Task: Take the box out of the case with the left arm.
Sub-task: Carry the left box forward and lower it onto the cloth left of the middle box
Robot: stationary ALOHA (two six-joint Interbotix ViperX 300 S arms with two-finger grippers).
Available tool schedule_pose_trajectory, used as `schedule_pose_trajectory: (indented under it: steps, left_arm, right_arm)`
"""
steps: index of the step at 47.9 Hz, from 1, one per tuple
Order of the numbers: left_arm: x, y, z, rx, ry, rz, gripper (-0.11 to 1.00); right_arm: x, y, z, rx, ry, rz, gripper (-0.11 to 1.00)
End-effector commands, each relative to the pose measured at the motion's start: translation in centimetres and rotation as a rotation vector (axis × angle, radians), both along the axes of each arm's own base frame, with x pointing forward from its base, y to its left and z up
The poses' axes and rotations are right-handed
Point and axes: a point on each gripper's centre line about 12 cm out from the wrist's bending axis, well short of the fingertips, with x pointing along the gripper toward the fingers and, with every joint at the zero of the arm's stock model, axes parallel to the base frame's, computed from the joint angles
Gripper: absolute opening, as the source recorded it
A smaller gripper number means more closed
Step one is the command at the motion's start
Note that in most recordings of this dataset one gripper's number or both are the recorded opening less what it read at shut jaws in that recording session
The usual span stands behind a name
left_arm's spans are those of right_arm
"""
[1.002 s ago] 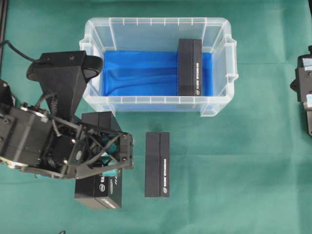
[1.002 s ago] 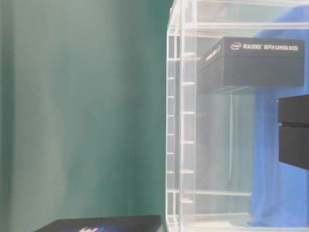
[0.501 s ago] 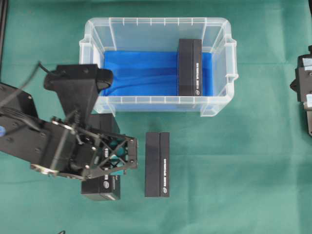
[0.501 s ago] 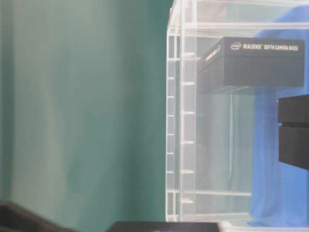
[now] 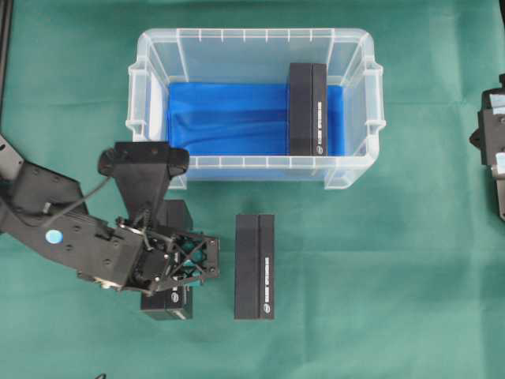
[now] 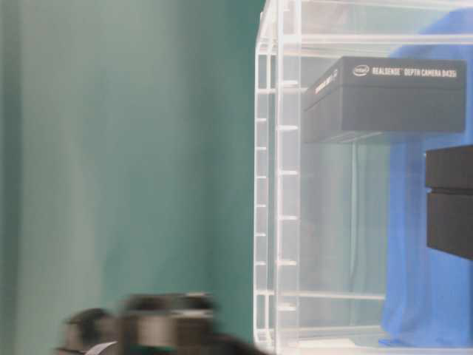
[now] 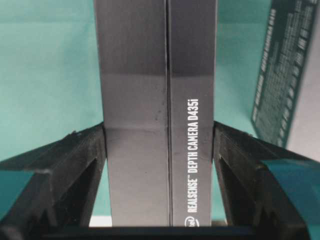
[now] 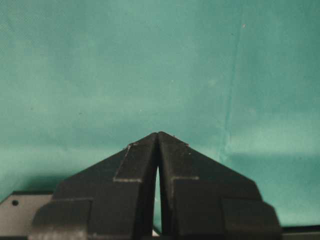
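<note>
Black cardboard fills the left wrist view: the left claw is closed on a RealSense box, its two fingers pressed flat against the long sides. On this held box the white print reads "REALSENSE DEPTH CAMERA D435i", with a small round logo below it that is too small to read here.

From overhead, the left claw and its box are low over the green surface, outside the case and near its front left corner. A second black box lies just beside the held one, on the side away from the arm, also in front of the case. A third box stands inside the case on the blue lining, toward the right end.

I judge the step in hand is to put the held box down. To do it well, the arm should lower it until the bottom meets the surface, keep it parallel to the neighbour box without touching it, then open the fingers fully and go straight up.

In the table-level view the box in the case shows "intel REALSENSE DEPTH CAMERA D435i".

Far to the right of the case, the right claw is closed on nothing.
</note>
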Motion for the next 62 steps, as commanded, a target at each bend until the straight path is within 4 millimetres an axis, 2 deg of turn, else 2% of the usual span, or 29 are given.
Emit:
schedule_pose_trajectory:
  steps: [1,8,34,36,40,43,55,59,62]
  left_arm:
    - [0.4,-0.3,-0.3,-0.014,-0.044,-0.008,0.62]
    - [0.6,-0.4,-1.8,-0.004,-0.018,-0.010,0.62]
    - [-0.2,-0.4,-2.5,-0.035,-0.024,-0.009,0.62]
    - [-0.2,-0.5,-2.5,-0.037,-0.027,-0.012,0.67]
    - [-0.1,-0.6,-2.5,-0.041,-0.034,-0.012,0.88]
    - [-0.1,-0.6,-2.5,-0.042,-0.038,-0.012,0.97]
    - [0.1,-0.6,-2.2,-0.049,-0.057,-0.010,0.96]
    - [0.2,-0.5,-1.2,-0.057,-0.082,-0.010,0.96]
    - [0.3,-0.3,0.2,-0.070,-0.118,-0.003,0.95]
  right_arm:
    - [0.4,-0.1,0.7,-0.003,-0.022,-0.002,0.07]
    - [0.4,-0.1,0.8,-0.003,-0.023,-0.002,0.07]
    - [0.4,-0.1,0.7,-0.003,-0.020,-0.002,0.07]
    - [0.4,-0.1,0.7,-0.003,-0.020,-0.002,0.07]
    - [0.4,-0.1,0.7,-0.003,-0.020,-0.002,0.07]
    - [0.4,-0.1,0.7,-0.003,-0.020,-0.002,0.07]
    - [0.4,-0.1,0.7,-0.003,-0.022,-0.002,0.07]
    - [0.4,-0.1,0.7,-0.003,-0.022,-0.002,0.07]
    - [0.4,-0.1,0.8,-0.003,-0.023,-0.002,0.07]
